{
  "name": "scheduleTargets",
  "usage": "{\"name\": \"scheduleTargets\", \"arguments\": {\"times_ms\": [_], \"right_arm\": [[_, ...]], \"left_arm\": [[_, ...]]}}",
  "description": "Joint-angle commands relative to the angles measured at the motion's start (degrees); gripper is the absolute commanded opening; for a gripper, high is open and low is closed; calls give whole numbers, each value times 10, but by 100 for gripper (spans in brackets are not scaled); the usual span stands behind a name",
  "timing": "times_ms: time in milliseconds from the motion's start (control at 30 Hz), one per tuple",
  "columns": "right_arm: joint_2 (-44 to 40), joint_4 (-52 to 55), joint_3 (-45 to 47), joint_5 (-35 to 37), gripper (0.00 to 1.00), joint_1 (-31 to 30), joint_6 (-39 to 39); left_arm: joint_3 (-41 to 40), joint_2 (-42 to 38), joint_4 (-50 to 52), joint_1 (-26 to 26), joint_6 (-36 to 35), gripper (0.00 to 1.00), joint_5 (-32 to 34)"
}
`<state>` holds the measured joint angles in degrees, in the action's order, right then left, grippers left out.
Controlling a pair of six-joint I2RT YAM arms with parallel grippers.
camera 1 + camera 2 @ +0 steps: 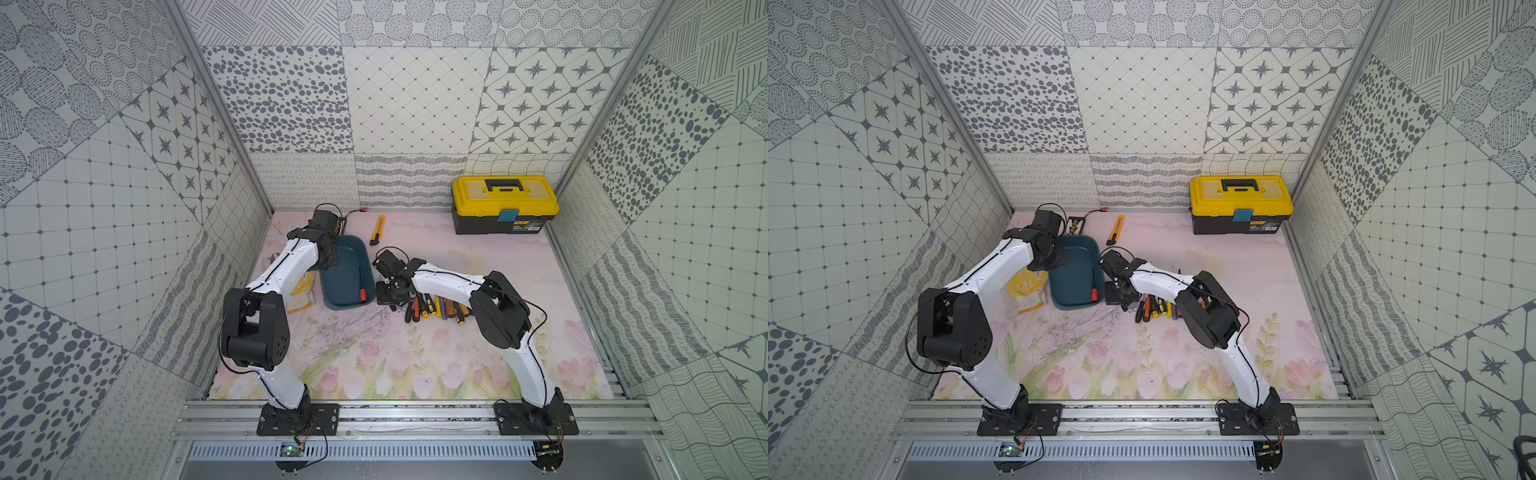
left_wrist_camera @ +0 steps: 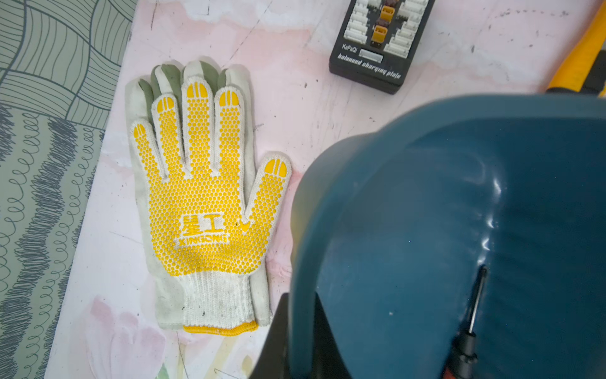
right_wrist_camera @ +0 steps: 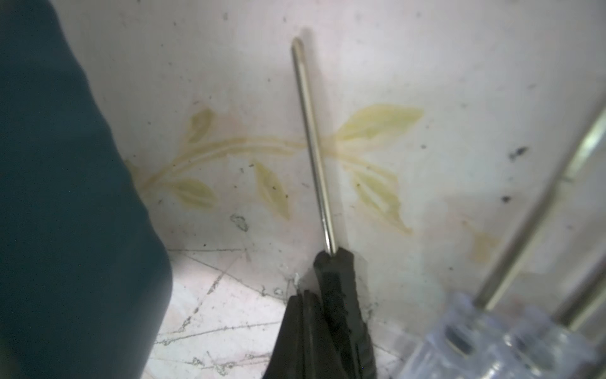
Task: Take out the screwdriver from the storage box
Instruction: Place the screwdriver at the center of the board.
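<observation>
Storage box point(image 1: 347, 270) holds one red-handled screwdriver point(image 1: 362, 294); left gripper point(image 2: 296, 331) pinches its rim; right gripper point(image 3: 323, 331) is shut beside a black-handled screwdriver point(image 3: 337, 285).

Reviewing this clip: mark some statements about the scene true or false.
1. A red-handled screwdriver lies in the storage box. True.
2. The yellow toolbox stands open. False: its lid is shut.
3. A glove lies beside the storage box. True.
4. The utility knife is in the storage box. False: it lies on the table beyond it.
5. The right gripper is open. False: it is shut beside a black-handled screwdriver.
</observation>
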<state>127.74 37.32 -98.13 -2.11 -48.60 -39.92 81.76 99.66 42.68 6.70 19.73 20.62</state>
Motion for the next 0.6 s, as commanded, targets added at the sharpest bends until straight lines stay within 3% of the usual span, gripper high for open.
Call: {"name": "scheduleTargets", "arguments": {"times_ms": [0,367,567], "right_arm": [[-21,17,23,33,0,8,-1],[-31,13,20,22,0,10,8],[-66,-49,26,-24,0,10,73]], "left_arm": [[13,5,6,-1,8,0,-17],[13,7,8,-1,8,0,-19],[14,7,8,-1,8,0,-22]]}}
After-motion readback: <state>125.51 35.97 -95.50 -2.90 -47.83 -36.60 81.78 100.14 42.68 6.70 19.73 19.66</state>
